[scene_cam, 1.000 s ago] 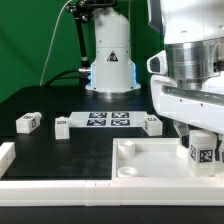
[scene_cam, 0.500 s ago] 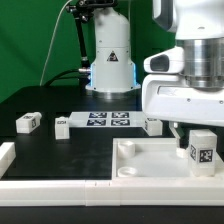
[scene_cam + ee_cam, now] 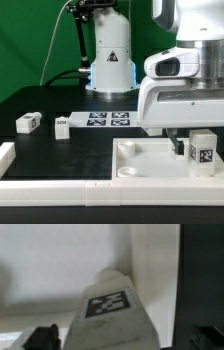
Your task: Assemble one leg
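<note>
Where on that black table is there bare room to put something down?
The widest free patch is the black table in front of the marker board, between the small blocks and the big white panel. It is crowded at the exterior view's right, where the tool stands over a leg.

— Can any writing be read?
— No words or numbers. The robot base (image 3: 110, 58) far back carries a triangular warning sign.
— And the leg (image 3: 202, 150)?
— Only a black-and-white square tag; likewise the marker board (image 3: 108, 121), four tags.
</note>
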Motion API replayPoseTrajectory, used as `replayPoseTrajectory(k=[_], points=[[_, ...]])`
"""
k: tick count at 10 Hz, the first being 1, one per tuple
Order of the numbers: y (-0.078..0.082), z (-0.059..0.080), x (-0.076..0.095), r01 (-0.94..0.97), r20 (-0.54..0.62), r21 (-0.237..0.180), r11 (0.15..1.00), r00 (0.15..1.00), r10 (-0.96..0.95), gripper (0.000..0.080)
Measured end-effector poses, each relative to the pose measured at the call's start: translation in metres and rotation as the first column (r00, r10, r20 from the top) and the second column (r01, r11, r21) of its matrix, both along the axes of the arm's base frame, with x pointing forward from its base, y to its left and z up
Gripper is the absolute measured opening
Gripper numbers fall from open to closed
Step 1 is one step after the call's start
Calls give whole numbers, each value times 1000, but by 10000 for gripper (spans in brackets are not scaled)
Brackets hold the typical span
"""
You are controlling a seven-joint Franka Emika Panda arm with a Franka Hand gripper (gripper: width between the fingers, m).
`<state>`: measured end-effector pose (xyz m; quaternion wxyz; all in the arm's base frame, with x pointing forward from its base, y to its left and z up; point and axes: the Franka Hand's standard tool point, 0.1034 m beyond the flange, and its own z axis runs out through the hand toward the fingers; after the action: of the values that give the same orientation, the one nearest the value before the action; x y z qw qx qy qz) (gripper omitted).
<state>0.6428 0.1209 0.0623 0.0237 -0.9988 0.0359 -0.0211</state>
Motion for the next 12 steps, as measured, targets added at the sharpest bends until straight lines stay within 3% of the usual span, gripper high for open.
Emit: replayPoseTrajectory(k=[1,2,3,4,5,8,12], points=[[-1,0,0,3,0,0,1000,1000,-3,649],[0,0,0,2,0,0,1000,1000,-2,515],[0,0,0,2,0,0,1000,1000,-2,515],[0,0,0,2,0,0,1000,1000,-2,376],[0,0,0,8,0,0,1000,1000,-8,288],[-2,-1,1,161,0,9,987,987,-161,288],[-12,-1,0,472,-12,6,882,882,-472,291]])
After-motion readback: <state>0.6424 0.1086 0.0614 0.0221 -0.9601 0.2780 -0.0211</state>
